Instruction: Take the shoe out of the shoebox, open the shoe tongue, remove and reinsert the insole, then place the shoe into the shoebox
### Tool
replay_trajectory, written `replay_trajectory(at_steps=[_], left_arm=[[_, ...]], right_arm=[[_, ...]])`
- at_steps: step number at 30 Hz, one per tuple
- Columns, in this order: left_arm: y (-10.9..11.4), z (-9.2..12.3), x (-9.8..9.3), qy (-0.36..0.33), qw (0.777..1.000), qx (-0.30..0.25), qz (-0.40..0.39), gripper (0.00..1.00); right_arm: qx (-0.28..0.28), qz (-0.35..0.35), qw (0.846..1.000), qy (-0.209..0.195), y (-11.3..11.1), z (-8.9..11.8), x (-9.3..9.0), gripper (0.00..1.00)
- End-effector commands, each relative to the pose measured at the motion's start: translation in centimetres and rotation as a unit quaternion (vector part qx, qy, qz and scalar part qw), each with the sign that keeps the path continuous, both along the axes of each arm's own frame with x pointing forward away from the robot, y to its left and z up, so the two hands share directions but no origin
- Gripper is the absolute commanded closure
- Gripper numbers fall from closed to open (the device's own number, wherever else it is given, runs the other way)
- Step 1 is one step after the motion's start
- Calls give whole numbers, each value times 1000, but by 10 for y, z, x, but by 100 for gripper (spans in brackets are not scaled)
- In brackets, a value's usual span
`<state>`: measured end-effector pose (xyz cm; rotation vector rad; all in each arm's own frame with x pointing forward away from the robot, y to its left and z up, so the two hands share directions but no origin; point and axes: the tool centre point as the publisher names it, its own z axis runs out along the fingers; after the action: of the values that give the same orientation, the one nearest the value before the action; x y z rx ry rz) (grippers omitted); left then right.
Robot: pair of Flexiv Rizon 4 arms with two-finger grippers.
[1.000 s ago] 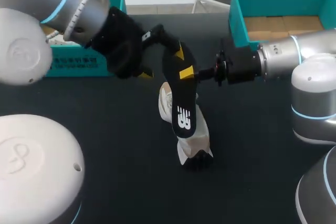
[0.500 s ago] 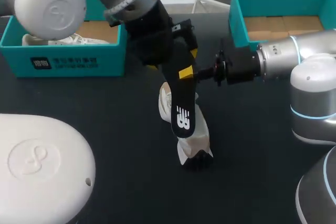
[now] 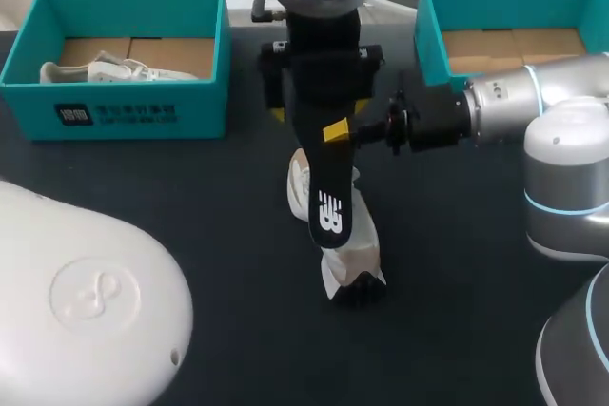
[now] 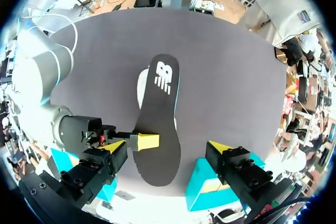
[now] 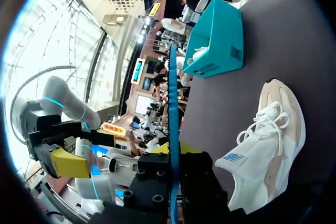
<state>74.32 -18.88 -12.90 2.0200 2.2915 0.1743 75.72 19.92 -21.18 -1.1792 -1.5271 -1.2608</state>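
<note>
Left gripper [image 4: 167,148] now over the insole [image 3: 328,202]; right gripper [image 3: 341,130] unchanged.
Since 1 s ago the left arm has swung in from the left side and now hangs above the insole's upper end. The right arm, insole and shoe [image 5: 268,145] sit as before. Left gripper: 2 fingers spread wide, the insole's plain end between them, neither yellow tip touching it. Right gripper: fingers closed narrow on the insole's edge from 2 sides, holding it slanted with the logo end down over the shoe. The shoe rests on the table [image 3: 190,197] below and ahead of the right gripper, outside the teal shoebox [image 3: 433,40] beside the right arm.
</note>
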Motion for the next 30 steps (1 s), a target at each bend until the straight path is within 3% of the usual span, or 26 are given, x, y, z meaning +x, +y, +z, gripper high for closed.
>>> replay_trajectory(at_steps=[1,6,13,30], left_arm=[[-2,1,3,11,997,72,12,0],[-1,0,3,9,999,48,7,0],[2,1,5,-6,1000,-27,3,0],[-1,0,7,-2,998,-55,-13,0]], right_arm=[[0,1,1000,0,2,-1,2,100],[1,2,1000,0,2,-1,3,100],[2,2,1000,-1,3,-1,4,100],[9,7,1000,4,6,0,1,100]])
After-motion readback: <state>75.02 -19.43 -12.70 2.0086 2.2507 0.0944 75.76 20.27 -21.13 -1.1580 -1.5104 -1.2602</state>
